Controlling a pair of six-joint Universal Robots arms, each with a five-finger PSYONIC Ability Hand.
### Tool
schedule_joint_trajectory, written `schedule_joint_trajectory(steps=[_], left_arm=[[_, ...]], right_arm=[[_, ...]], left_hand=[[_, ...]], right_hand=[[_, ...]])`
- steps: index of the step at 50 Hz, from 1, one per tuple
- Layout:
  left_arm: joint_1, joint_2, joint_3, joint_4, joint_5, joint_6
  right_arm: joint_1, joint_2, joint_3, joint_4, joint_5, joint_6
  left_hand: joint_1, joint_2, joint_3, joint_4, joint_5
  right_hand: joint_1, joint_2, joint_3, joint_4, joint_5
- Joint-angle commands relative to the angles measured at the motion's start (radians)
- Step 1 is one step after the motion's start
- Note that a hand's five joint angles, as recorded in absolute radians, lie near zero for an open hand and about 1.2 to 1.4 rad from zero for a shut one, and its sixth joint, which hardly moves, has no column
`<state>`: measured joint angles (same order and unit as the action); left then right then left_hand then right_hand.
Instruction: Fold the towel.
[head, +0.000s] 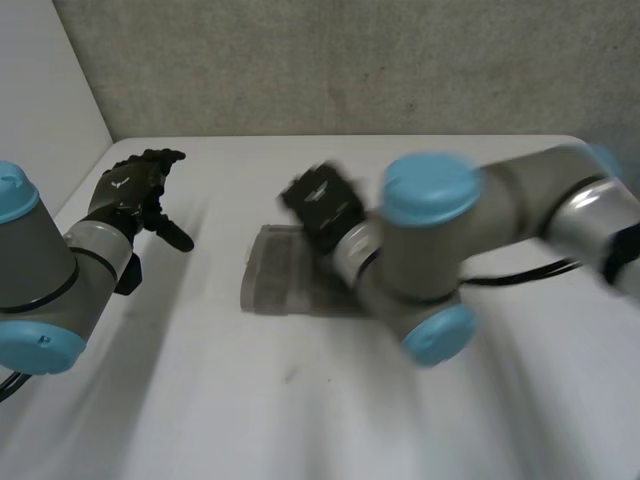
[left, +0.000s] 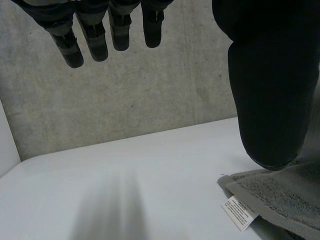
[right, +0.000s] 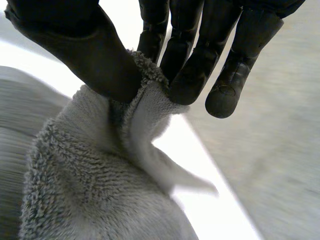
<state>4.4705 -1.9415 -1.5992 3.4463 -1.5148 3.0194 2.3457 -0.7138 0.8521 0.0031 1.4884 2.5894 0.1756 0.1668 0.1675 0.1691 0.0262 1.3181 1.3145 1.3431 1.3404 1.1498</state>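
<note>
My right hand (right: 195, 55) pinches a raised edge of the grey terry-cloth towel (right: 85, 185), seemingly folded once already, unfinished; my left hand (head: 130, 195) hangs open.

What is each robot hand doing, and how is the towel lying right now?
towel: mostly flat on the table, one bit pinched and raised.
right hand: shut on the towel, pinching it between thumb and fingers.
left hand: open, fingers straight, holding nothing, beside the towel.
label: sticking out at a towel corner, lying on the table.
</note>
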Motion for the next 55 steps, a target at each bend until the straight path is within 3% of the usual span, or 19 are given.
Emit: schedule_joint_trajectory(steps=[1, 3, 8, 11, 14, 19, 24, 27, 30, 36, 42, 47, 51, 55], left_arm=[[-0.004, -0.002, -0.005, 0.001, 0.001, 0.001], [-0.002, -0.002, -0.011, 0.004, 0.002, 0.001], [-0.005, -0.001, -0.015, 0.005, 0.002, 0.001], [-0.008, -0.001, -0.015, 0.005, 0.002, 0.001], [-0.011, -0.001, -0.016, 0.01, 0.002, 0.001], [-0.014, -0.002, -0.016, 0.01, 0.001, 0.001], [-0.019, -0.004, -0.018, 0.01, 0.001, 0.001], [-0.022, -0.004, -0.018, 0.011, 0.001, 0.001], [-0.033, -0.007, -0.018, 0.011, 0.001, 0.001], [-0.042, -0.007, -0.025, 0.013, 0.002, 0.003], [-0.043, -0.004, -0.031, 0.03, 0.001, 0.006], [-0.043, -0.002, -0.041, 0.034, 0.002, 0.007], [-0.045, -0.002, -0.044, 0.034, 0.002, 0.007], [-0.053, -0.002, -0.045, 0.034, 0.002, 0.009]], right_arm=[[0.078, 0.142, -0.125, 0.114, 0.009, -0.018], [0.072, 0.119, -0.153, 0.123, 0.027, 0.004], [0.026, -0.004, -0.108, 0.127, 0.075, 0.095], [-0.084, -0.156, 0.087, 0.124, 0.092, 0.213], [-0.15, -0.22, 0.229, 0.118, 0.087, 0.238], [-0.267, -0.26, 0.419, 0.085, 0.079, 0.233], [-0.365, -0.265, 0.591, -0.099, 0.027, 0.221], [-0.376, -0.262, 0.617, -0.141, 0.023, 0.207], [-0.401, -0.251, 0.656, -0.216, 0.015, 0.196], [-0.405, -0.248, 0.67, -0.216, 0.01, 0.207], [-0.407, -0.291, 0.719, -0.216, -0.082, 0.285], [-0.41, -0.308, 0.745, -0.221, -0.117, 0.311], [-0.408, -0.294, 0.752, -0.229, -0.116, 0.311], [-0.413, -0.277, 0.748, -0.258, -0.105, 0.308]], left_hand=[[0.003, 0.011, 0.011, 0.009, -0.022], [0.003, 0.011, 0.011, 0.009, -0.022], [0.003, 0.011, 0.011, 0.009, -0.022], [0.003, 0.011, 0.011, 0.009, -0.022], [0.003, 0.011, 0.011, 0.009, -0.022], [0.003, 0.011, 0.011, 0.009, -0.022], [0.003, 0.011, 0.011, 0.009, -0.022], [0.003, 0.011, 0.011, 0.009, -0.022], [0.003, 0.011, 0.011, 0.009, -0.022], [0.003, 0.011, 0.011, 0.009, -0.022], [0.003, 0.011, 0.011, 0.009, -0.022], [0.003, 0.011, 0.011, 0.009, -0.022], [0.003, 0.011, 0.011, 0.009, -0.022], [0.003, 0.011, 0.011, 0.009, -0.022]], right_hand=[[0.035, 0.039, 0.01, 0.013, 0.029], [-1.144, -1.14, -1.169, -1.166, -1.15], [-1.144, -1.14, -1.169, -1.166, -1.15], [-1.144, -1.14, -1.169, -1.166, -1.15], [-1.144, -1.14, -1.169, -1.166, -1.15], [-1.144, -1.14, -1.169, -1.166, -1.15], [-1.031, -1.028, -1.056, -1.054, -1.037], [-0.928, -0.924, -0.953, -0.95, -0.934], [-0.678, -0.675, -0.703, -0.701, -0.685], [-0.809, -0.806, -0.834, -0.832, -0.816], [-1.039, -1.035, -1.064, -1.061, -1.045], [-1.019, -1.015, -1.044, -1.041, -1.025], [-0.904, -0.901, -0.929, -0.927, -0.911], [-0.556, -0.553, -0.581, -0.579, -0.563]])
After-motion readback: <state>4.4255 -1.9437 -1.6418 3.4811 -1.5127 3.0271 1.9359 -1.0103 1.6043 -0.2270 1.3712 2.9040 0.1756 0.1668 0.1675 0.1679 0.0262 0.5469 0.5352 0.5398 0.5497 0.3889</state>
